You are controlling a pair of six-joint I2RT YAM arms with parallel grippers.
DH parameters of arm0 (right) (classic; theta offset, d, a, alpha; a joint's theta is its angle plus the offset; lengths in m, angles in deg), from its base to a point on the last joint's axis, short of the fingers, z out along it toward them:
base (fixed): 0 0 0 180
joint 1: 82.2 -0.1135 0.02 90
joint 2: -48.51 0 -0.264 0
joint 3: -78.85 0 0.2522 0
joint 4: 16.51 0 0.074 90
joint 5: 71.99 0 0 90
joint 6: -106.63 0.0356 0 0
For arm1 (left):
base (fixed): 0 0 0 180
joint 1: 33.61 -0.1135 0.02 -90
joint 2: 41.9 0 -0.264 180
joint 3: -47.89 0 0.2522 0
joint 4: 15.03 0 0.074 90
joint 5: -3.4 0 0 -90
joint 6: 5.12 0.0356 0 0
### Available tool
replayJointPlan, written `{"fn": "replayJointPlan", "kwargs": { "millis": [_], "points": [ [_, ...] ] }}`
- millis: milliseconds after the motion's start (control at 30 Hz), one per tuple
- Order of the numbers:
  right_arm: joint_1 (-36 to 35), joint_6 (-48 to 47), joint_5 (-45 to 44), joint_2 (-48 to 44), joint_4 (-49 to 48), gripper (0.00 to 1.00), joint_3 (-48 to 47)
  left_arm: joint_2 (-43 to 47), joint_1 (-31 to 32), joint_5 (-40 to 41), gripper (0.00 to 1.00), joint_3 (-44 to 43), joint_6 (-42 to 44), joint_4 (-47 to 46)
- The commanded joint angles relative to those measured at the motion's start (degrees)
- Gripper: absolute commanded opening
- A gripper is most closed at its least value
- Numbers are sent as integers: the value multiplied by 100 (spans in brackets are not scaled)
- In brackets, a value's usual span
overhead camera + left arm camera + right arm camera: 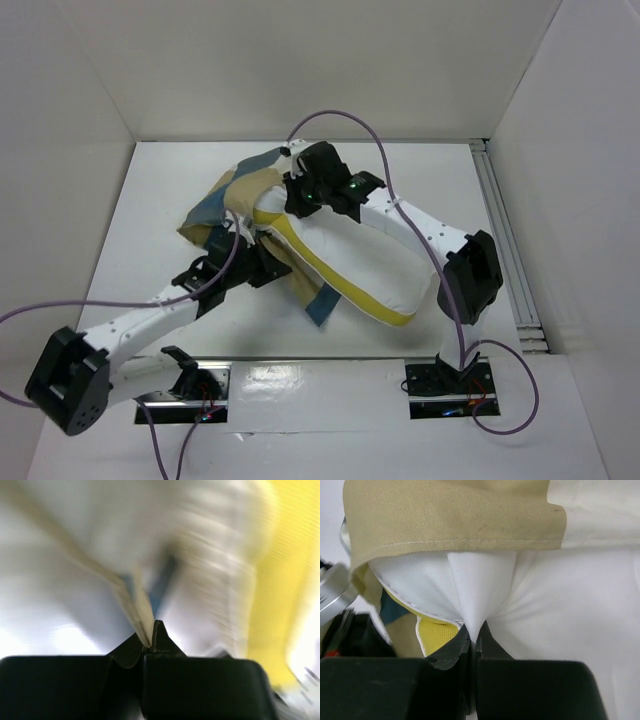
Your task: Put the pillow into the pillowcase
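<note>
The pillow (350,275), plump and white with a yellow band along its edge, lies mid-frame on the counter (140,240), slanting toward lower right. Its upper-left end sits under the mouth of the pillowcase (235,195), rumpled blue, tan and cream; the rest pokes out. The left hand (151,641) pinches the case's tan hem. The right hand (473,636) pinches a fold of white pillow fabric.

A robotics laboratory test cell is shown: a flat white tabletop (150,200) is enclosed by plain white panel walls (300,60), a silver slotted metal rail (505,240) is fixed alongside, and thin purple cables (340,115) are led to two white robot arms (150,318).
</note>
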Motion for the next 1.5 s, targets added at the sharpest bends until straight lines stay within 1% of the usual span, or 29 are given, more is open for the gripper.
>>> {"fn": "replayJointPlan", "kwargs": {
  "millis": [0,100,133,233,333,433,467,500,567,667,733,833,900,967,1000,1033,1067,1100,1133,1167,1200,1233,1267,1300,1333,1367,1400,1433,1467],
  "points": [
    [-304,-3,-334,74,-290,0,-401,743,180,-759,0,204,196,-408],
    [-305,171,-142,637,-377,0,-243,1129,233,-1058,0,652,143,-619],
    [-235,312,-11,1013,-430,0,-190,1218,233,-1111,0,741,143,-620],
    [-25,602,-10,1498,-580,0,-189,1517,233,-1270,0,857,257,-620],
    [213,787,77,1439,-642,0,-452,1571,233,-1454,0,770,389,-558],
    [530,867,78,1193,-738,0,-1005,1264,233,-1751,0,532,459,-365],
    [661,945,-9,1044,-643,0,-1399,1167,294,-1884,0,401,459,-487],
    [714,998,-71,938,-642,0,-1542,1105,373,-1885,0,400,459,-488],
    [776,1051,-176,553,-746,0,-1561,1052,653,-1833,0,390,459,-558],
    [776,1130,-169,261,-1098,0,-1141,1105,935,-1762,0,557,354,-611],
    [584,1253,-98,261,-1300,0,-456,1271,1041,-1710,0,637,301,-524],
    [338,1438,349,489,-1685,0,520,1658,1121,-1578,0,690,248,-305],
    [136,1526,516,567,-1854,0,994,1886,1121,-1577,0,514,344,213],
    [21,1596,622,568,-1995,0,1181,1949,1121,-1525,0,287,476,696],
    [-32,1596,814,568,-1995,0,1242,2027,1121,-1342,5,-63,677,1325],
    [-110,1544,886,568,-1891,0,1243,2123,1121,-1236,16,-266,784,1671],
    [-111,1483,939,499,-1768,3,1243,2177,1121,-939,47,-738,915,2031],
    [-172,1404,939,367,-1645,11,1243,2247,1121,-736,71,-987,1186,2730],
    [-173,1351,1000,244,-1487,23,1243,2378,1069,-507,89,-1233,1319,3007],
    [-173,1350,1001,86,-1425,53,1330,2379,1068,0,99,-1479,1443,3280],
    [-173,1289,853,-289,-1424,65,1548,2379,1007,231,100,-1969,1757,3500],
    [-173,1236,747,-484,-1233,72,1664,2327,911,451,100,-2200,1899,3772],
    [-173,1236,598,-695,-1161,79,1839,2222,797,966,94,-2594,2014,3853],
    [-121,1288,457,-1124,-1099,81,2241,2064,735,1250,85,-2754,2119,3854],
    [-59,1376,247,-1354,-1099,82,2454,1845,656,1531,66,-2938,2260,3932],
    [-59,1429,141,-1583,-942,84,2647,1217,577,1882,61,-3123,2331,3985],
    [37,1490,-17,-1811,-827,84,2797,810,393,1938,60,-3560,2497,4055],
    [125,1621,-523,-2292,-696,87,3034,354,391,2147,70,-3825,2629,4178],
    [204,1701,-833,-2558,-425,87,3140,-138,391,2645,77,-4141,2630,4562]
  ]
}}
